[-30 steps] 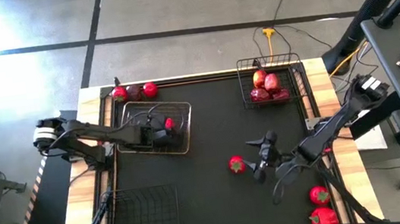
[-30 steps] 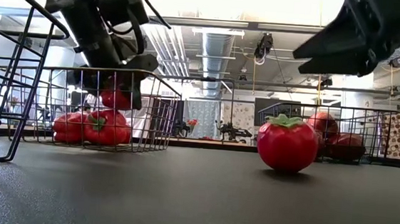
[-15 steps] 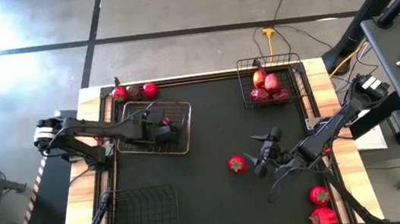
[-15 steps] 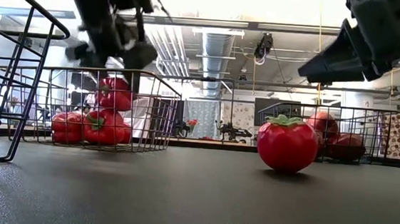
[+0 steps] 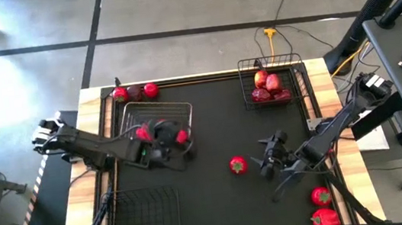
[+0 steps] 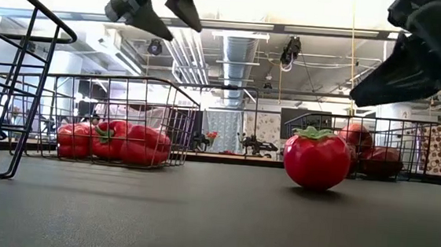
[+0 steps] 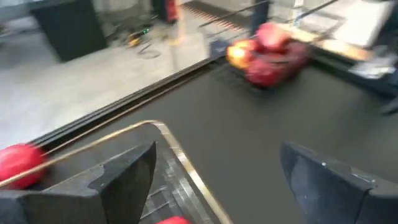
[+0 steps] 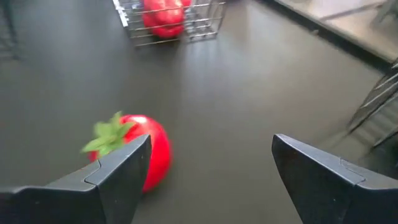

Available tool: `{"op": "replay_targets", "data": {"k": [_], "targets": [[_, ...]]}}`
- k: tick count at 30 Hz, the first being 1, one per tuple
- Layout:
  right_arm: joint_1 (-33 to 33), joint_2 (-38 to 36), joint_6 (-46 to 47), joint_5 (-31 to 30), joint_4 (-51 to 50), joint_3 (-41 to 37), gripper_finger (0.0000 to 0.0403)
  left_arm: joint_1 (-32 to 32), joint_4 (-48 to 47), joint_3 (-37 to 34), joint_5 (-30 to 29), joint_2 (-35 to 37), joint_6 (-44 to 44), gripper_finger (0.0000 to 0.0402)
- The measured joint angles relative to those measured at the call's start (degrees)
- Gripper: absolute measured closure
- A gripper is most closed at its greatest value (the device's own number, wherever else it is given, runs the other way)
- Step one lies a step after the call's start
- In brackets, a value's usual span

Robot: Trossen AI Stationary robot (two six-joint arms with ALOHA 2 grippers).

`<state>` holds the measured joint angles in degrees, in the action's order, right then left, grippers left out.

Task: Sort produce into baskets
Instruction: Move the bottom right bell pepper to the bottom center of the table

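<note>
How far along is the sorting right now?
Done: peppers sit in the left basket, apples in the back right basket. In hand: nothing; the open right gripper is beside the loose tomato. Left: that tomato, produce at the table edges, and the front basket, which holds nothing.

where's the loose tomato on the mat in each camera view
High view: tomato at mat centre, just left of the right gripper.
Low view: right of centre.
Left wrist view: not in it.
Right wrist view: lower left.
Shared landmark: pepper basket.
</note>
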<state>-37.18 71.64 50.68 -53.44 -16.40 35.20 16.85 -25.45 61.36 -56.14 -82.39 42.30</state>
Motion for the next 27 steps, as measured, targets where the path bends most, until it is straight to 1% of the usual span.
{"op": "replay_targets", "data": {"k": [3, 6, 8, 12, 14, 16, 19, 21, 24, 27], "targets": [[-2.42, 0.48, 5.82, 2.05, 1.18, 0.86, 0.0078, 1.52, 5.22, -2.98, 1.71, -0.04, -3.47, 0.0080], [-4.03, 0.90, 9.96, 8.57, -2.72, 4.61, 0.0078, 2.56, 7.99, -5.86, 1.83, -0.04, -5.06, 0.0080], [-3.94, 0.90, 14.91, 14.76, -10.07, 10.01, 0.0078, 2.89, 10.32, -7.66, 1.55, -0.09, -6.68, 0.0080], [-3.66, 2.09, 28.60, 26.93, -32.86, 21.94, 0.0078, 2.84, 16.80, -10.11, 1.22, -0.09, -12.79, 0.0080], [-3.66, 3.19, 37.00, 34.66, -43.17, 26.71, 0.0078, 2.85, 18.84, -10.54, 1.18, -0.09, -15.37, 0.0080], [-3.70, 4.80, 43.00, 43.83, -49.60, 30.47, 0.0078, 2.94, 20.37, -11.14, 1.18, -0.09, -16.41, 0.0080], [-5.12, 7.77, 50.09, 58.30, -54.04, 33.28, 0.0078, 3.89, 23.13, -13.82, 1.13, -0.32, -15.95, 0.0080], [-6.21, 9.46, 55.09, 66.49, -53.50, 33.81, 0.0078, 5.19, 26.92, -16.92, 1.17, -0.75, -14.71, 0.0080], [-7.60, 12.49, 60.45, 77.93, -52.42, 33.65, 0.0073, 7.93, 36.14, -22.52, 1.18, -2.29, -11.98, 0.0080], [-9.37, 15.93, 63.93, 88.40, -48.95, 33.55, 0.0055, 10.74, 47.33, -27.27, 0.11, -4.89, -13.19, 0.0082]]}}
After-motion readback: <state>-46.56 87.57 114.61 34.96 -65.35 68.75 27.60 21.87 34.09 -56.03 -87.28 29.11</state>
